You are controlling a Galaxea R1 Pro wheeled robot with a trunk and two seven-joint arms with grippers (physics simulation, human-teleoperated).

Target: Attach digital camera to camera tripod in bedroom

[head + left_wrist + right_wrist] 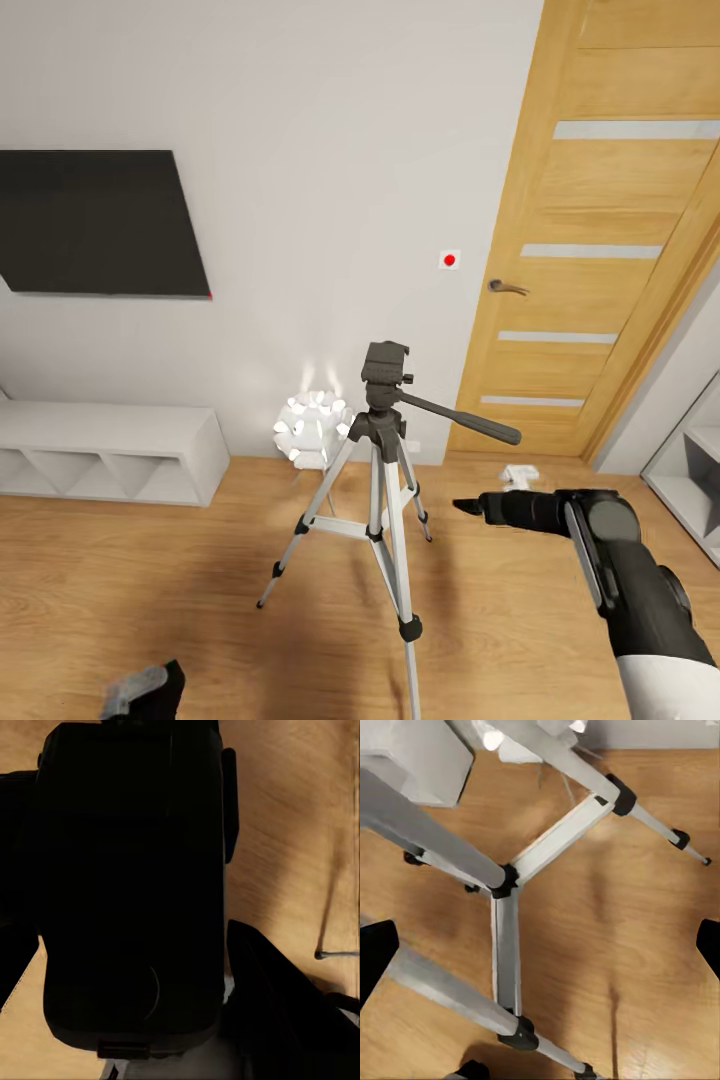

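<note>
Now your left gripper (pixel 150 690), low down, clamps the black boxy digital camera (pixel 135 885) while your right gripper (pixel 468 507) hangs empty and spread beside the silver-legged tripod (pixel 385 500), so lift the camera onto its dark grey head (pixel 386 372).

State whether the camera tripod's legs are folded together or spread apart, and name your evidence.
Spread. In the head view the camera tripod stands upright on the wood floor, its three silver legs splayed outward with braces running to the centre column.
</note>
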